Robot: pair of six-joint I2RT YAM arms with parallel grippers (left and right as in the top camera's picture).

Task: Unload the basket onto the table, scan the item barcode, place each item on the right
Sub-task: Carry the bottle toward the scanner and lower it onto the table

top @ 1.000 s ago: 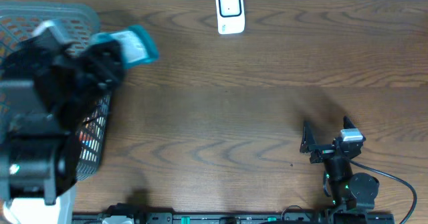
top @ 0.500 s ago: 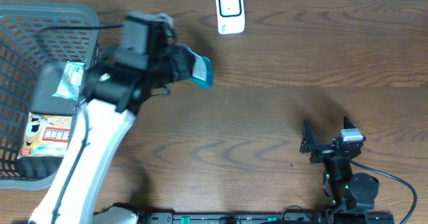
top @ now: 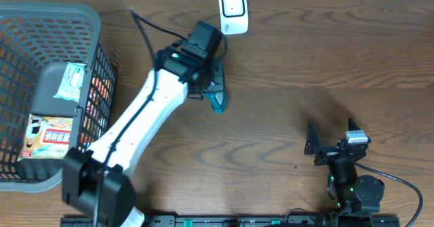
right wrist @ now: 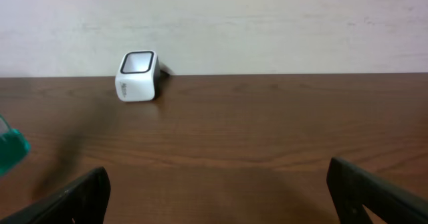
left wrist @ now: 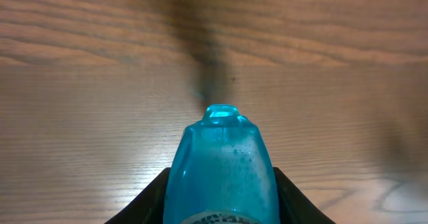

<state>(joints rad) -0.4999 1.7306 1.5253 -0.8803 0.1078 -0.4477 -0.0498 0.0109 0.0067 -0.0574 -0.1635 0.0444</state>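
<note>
A translucent blue bottle (top: 218,100) is clamped in my left gripper (top: 211,85), just below and to the left of the white barcode scanner (top: 233,11) at the table's far edge. In the left wrist view the bottle (left wrist: 222,160) fills the space between the dark fingers (left wrist: 151,201), its cap end pointing down at the wood, and a printed label shows at the bottom edge. My right gripper (top: 325,143) rests near the front right, open and holding nothing. The right wrist view looks across the table to the scanner (right wrist: 138,75), with a sliver of the bottle (right wrist: 11,154) at the left edge.
A grey mesh basket (top: 47,13) stands at the far left. Inside it lie a pale green packet (top: 70,82) and an orange printed box (top: 50,136). Bare wood table (top: 305,64) stretches between the scanner and my right gripper.
My left arm has swung from over the basket to the right with the blue bottle, which now hangs below the scanner. The right arm has not moved.
</note>
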